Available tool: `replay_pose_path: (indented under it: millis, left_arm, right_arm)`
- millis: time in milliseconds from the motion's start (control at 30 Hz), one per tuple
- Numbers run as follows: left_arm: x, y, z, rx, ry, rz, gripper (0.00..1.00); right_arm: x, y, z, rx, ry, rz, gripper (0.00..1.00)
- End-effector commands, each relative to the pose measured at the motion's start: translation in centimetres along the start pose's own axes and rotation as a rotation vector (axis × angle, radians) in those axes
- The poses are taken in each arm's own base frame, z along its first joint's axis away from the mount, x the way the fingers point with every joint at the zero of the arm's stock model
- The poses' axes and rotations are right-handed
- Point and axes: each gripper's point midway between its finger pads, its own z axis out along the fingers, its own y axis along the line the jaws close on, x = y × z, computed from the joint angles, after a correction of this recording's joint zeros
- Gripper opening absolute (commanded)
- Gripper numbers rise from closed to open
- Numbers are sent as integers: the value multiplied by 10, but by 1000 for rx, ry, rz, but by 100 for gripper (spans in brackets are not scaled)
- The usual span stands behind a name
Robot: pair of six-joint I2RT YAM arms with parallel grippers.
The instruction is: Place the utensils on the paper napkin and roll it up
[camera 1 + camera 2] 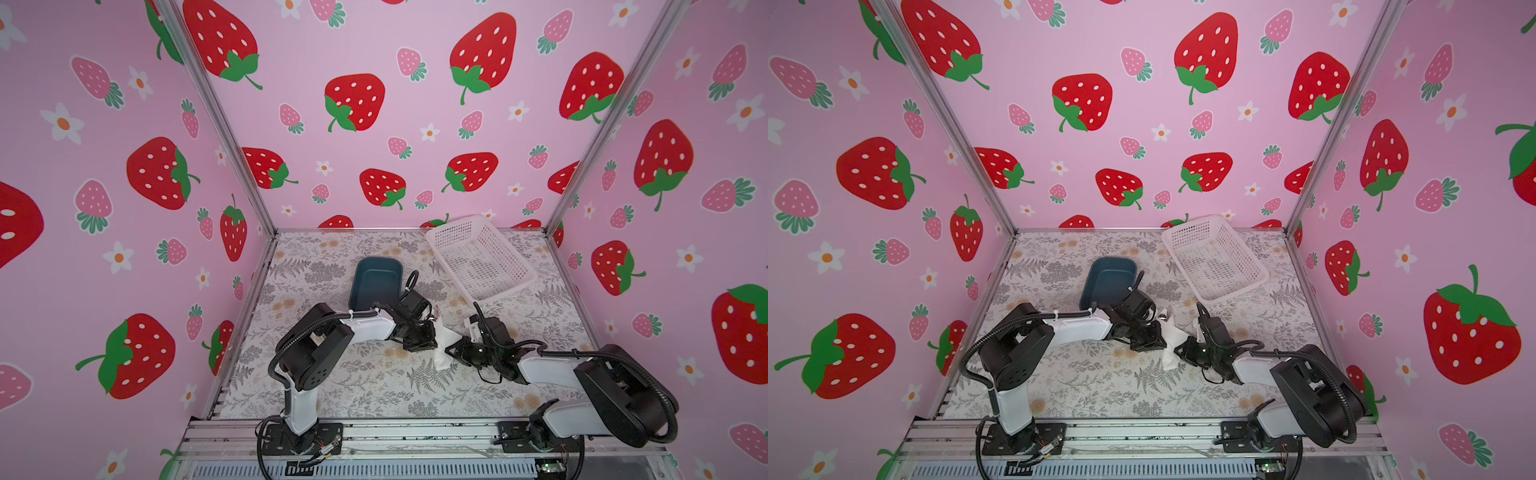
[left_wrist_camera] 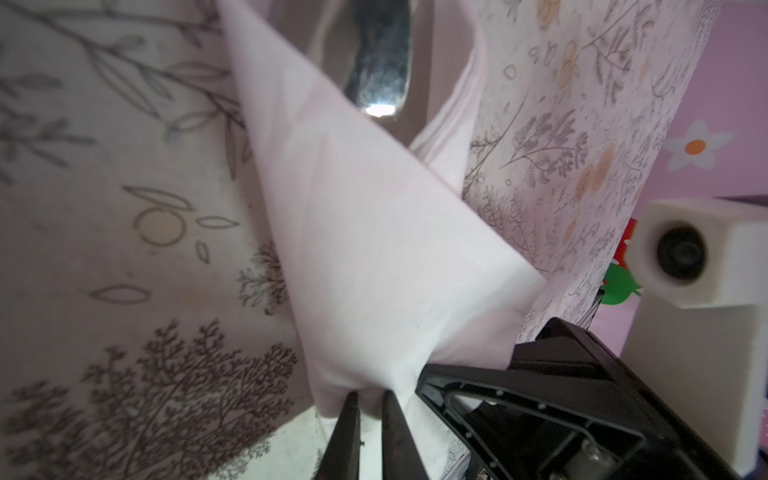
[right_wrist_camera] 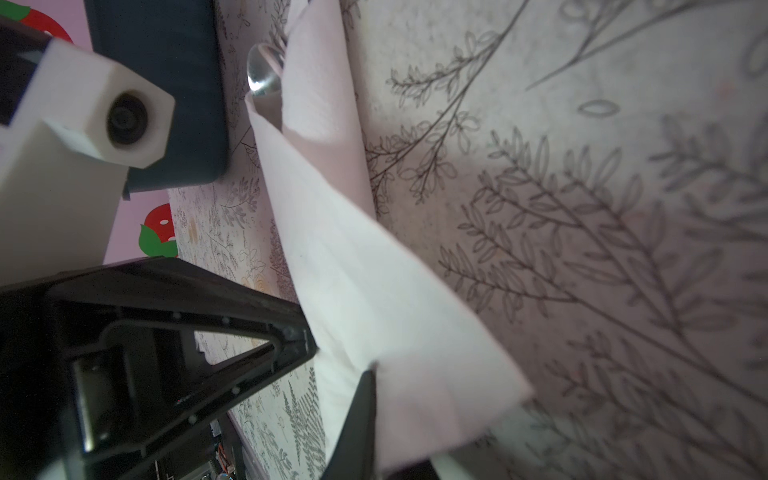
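White napkin (image 1: 444,341); dark-blue tub (image 1: 376,282); grey floral tabletop (image 1: 374,388).

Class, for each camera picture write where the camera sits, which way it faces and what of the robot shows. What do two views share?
Both top views: high at the front, looking down on the table, both arms, left gripper and right gripper at the paper napkin.
Left wrist: on the left arm, looking along its fingers pinching the napkin; a metal utensil beyond.
Right wrist: on the right arm, along its fingers into the napkin; blue tub behind.
Shared: each wrist view shows the other gripper.
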Motion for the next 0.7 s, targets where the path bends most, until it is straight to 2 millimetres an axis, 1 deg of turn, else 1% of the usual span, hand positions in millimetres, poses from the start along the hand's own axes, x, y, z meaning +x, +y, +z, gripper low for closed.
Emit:
replay_pose_path:
  millis: [0, 200, 333, 433, 600, 667]
  left_arm:
    - [-4, -9, 4, 16, 0, 13, 13]
    - [-4, -7, 6, 6, 6, 20, 13]
    - [-5, -7, 7, 5, 7, 22, 13]
    - [-6, -10, 7, 7, 4, 27, 13]
    - [-8, -13, 6, 7, 2, 33, 13]
    - [-9, -13, 6, 6, 0, 34, 13]
  right_arm:
    - [1, 3, 1, -11, 5, 3, 15]
    - [-8, 7, 1, -10, -17, -7, 26]
    - [-14, 8, 4, -2, -19, -25, 38]
    - [-17, 6, 8, 15, -12, -39, 42]
    - [-18, 3, 14, 31, 0, -54, 42]
    - [-18, 2, 15, 35, 4, -57, 37]
